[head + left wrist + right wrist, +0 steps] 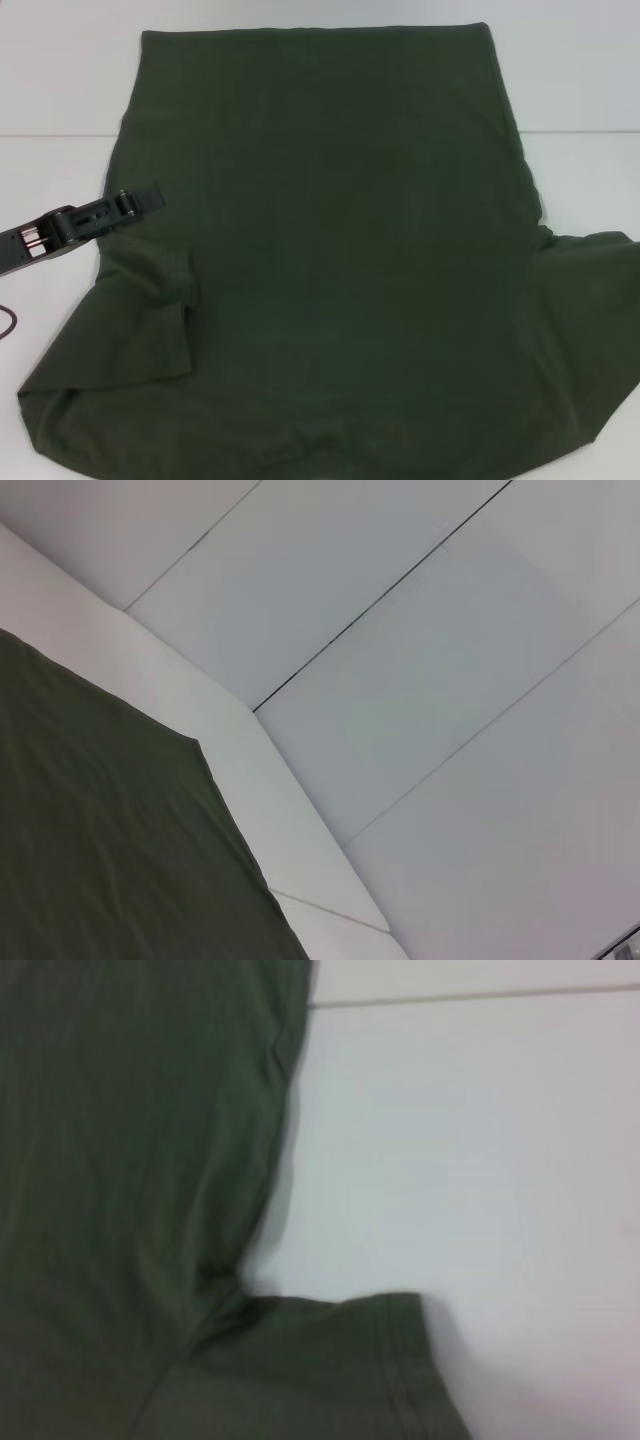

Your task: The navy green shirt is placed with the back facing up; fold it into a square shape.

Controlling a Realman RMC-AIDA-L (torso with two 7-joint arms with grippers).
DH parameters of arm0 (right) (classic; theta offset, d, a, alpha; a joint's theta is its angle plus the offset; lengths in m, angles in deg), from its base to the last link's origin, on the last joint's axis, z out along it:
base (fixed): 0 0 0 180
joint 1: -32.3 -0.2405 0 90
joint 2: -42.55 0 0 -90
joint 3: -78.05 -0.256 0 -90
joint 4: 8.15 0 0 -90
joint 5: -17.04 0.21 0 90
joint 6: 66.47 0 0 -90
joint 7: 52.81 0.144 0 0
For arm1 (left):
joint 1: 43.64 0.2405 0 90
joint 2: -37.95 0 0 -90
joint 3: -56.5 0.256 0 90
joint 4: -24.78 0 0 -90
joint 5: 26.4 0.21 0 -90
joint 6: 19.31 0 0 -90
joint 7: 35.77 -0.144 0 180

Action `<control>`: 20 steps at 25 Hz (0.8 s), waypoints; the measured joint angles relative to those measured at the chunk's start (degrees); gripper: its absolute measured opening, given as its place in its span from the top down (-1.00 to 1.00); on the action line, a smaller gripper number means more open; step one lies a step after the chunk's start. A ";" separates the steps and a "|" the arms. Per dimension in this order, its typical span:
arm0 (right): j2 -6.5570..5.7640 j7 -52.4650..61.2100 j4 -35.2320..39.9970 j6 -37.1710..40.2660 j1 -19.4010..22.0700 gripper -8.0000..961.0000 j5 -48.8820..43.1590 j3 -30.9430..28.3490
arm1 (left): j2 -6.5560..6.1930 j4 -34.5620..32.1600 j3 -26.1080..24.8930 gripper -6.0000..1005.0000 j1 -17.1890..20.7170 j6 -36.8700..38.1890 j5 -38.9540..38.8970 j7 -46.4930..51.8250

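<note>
The navy green shirt [330,260] lies spread flat on the white table [60,90], hem at the far side and sleeves toward me. Its left sleeve [100,350] is rumpled at the near left, and its right sleeve [590,270] reaches out on the right. My left gripper [143,196] sits high at the shirt's left edge, pointing in over the fabric. The left wrist view shows a far corner of the shirt [100,830]. The right wrist view shows the shirt's side [130,1160] and the right sleeve's hem [390,1360]. My right gripper is out of view.
A seam line runs across the table [50,134] behind the left arm. A dark cable [6,322] curls at the left edge. White wall panels [420,680] stand beyond the table's far edge. Bare table [480,1160] lies beside the right sleeve.
</note>
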 joint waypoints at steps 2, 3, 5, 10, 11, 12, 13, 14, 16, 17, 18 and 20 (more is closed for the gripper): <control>-0.12 -0.15 -0.01 0.57 -0.01 0.98 0.72 0.00 | 0.00 0.00 -0.01 -0.80 0.00 -0.04 0.00 0.00; -0.27 -0.24 -0.01 1.23 -0.01 0.98 1.37 -0.01 | 0.00 0.00 -0.02 -0.80 0.00 -0.07 0.00 0.00; -0.65 -0.43 -0.03 3.21 -0.02 0.98 2.76 -0.01 | 0.00 0.00 -0.17 -0.80 -0.01 -0.12 0.00 0.00; -1.16 -0.58 0.40 9.75 -0.18 0.98 4.59 0.32 | 0.00 0.00 -1.25 -0.80 -0.07 -0.21 -0.01 -0.02; -1.25 -0.60 0.47 11.01 -0.35 0.98 5.01 0.35 | 0.00 0.00 -1.40 -0.80 -0.11 -0.24 -0.02 -0.06; -1.34 -0.60 0.52 12.34 -0.58 0.98 5.52 0.39 | 0.00 0.00 -1.43 -0.80 -0.13 -0.27 -0.02 -0.12; -1.41 -0.57 0.52 13.08 -0.75 0.98 5.84 0.41 | 0.00 0.00 -1.47 -0.80 -0.17 -0.32 -0.03 -0.16; -1.45 -0.44 0.53 14.08 -1.13 0.98 6.22 0.42 | 0.00 0.00 -1.47 -0.80 -0.22 -0.40 -0.04 -0.20; -1.49 -0.17 0.55 15.15 -1.91 0.98 6.60 0.29 | 0.00 0.00 -1.48 -0.80 -0.30 -0.48 -0.06 -0.27; -1.50 -0.03 0.57 15.61 -2.33 0.98 6.81 0.16 | 0.00 0.02 -1.49 -0.80 -0.39 -0.50 -0.07 -0.30; -1.50 0.09 0.59 15.81 -2.68 0.98 7.04 0.07 | 0.00 0.05 -1.49 -0.80 -0.45 -0.51 -0.07 -0.31; -1.37 0.38 0.46 15.96 -3.53 0.98 8.21 0.01 | 0.00 0.08 -1.57 -0.80 -0.51 -0.52 -0.09 -0.34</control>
